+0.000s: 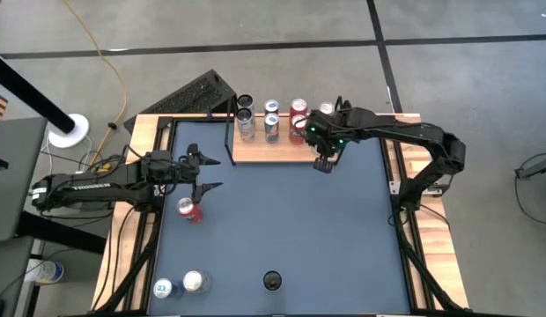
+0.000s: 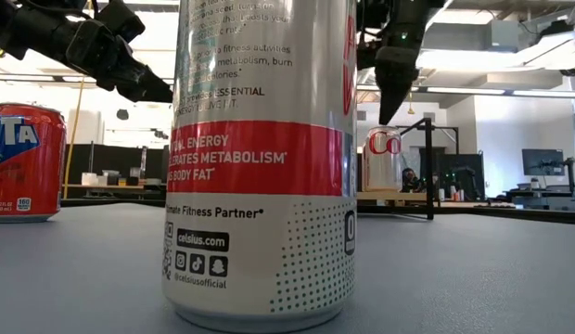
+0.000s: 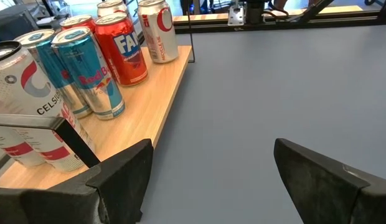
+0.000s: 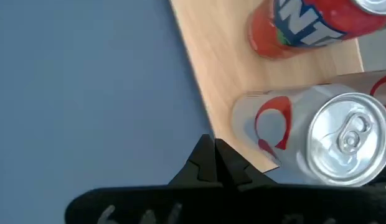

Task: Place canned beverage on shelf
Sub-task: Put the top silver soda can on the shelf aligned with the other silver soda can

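At the far edge of the table: the shelf, a light-wood board with a black wire upright at its left end, stands raised above the blue-grey table on black wire legs.
Shelf contents: two silver Celsius cans stand at the left, two blue Red Bull cans in the middle, two red Fanta cans next, and two silver cans with a red C at the right end.
Same row, left wrist view: Celsius cans, Red Bull cans, Fanta cans, silver cans with a red C, all upright on the board.
Right gripper: hovers just off the shelf's front edge near its right end; in the right wrist view its fingers meet tip to tip, pressed together on nothing, beside a silver can and a Fanta can.
Left gripper: over the table's left side, well apart from the shelf, fingers spread wide with nothing between them.
Cans off the shelf: a red can stands just below the left gripper; two silver cans and a dark can stand near the front edge.
Low view: a Celsius can fills the foreground, a Fanta can stands to its left.
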You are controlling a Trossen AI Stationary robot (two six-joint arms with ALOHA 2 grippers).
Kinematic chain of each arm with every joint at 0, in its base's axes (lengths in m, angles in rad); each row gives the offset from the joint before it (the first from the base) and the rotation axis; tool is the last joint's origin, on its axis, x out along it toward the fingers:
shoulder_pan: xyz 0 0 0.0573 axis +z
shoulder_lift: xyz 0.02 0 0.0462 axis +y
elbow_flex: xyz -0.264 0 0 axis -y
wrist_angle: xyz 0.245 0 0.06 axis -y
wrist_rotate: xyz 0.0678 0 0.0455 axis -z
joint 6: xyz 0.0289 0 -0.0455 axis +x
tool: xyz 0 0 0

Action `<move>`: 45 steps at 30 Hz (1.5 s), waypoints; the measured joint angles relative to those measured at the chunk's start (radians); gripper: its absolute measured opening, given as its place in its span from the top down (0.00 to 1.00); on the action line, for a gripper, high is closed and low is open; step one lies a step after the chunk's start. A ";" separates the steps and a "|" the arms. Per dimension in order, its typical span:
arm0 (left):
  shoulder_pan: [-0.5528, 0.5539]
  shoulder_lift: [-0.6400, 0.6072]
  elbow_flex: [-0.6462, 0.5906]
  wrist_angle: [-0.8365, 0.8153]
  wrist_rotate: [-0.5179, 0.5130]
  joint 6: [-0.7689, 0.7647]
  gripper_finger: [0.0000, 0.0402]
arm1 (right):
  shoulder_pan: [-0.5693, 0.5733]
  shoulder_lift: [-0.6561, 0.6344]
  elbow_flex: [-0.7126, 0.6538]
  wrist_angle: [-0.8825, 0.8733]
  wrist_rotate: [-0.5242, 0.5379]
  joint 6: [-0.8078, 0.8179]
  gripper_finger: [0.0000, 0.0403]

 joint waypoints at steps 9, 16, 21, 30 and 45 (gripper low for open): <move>0.000 0.000 0.000 0.000 0.000 0.000 0.20 | -0.052 0.030 0.001 0.005 0.058 0.001 1.00; 0.000 0.000 0.000 0.000 0.000 0.000 0.20 | -0.089 0.030 0.001 0.007 0.075 0.001 1.00; 0.000 0.000 0.000 0.000 0.000 0.000 0.20 | -0.109 0.030 0.001 0.024 0.079 0.000 1.00; 0.000 0.000 0.000 0.000 0.000 0.000 0.20 | -0.133 0.030 0.001 0.046 0.107 -0.009 1.00; 0.000 0.000 0.000 0.000 0.000 0.000 0.20 | -0.161 0.030 0.001 0.091 0.123 -0.035 1.00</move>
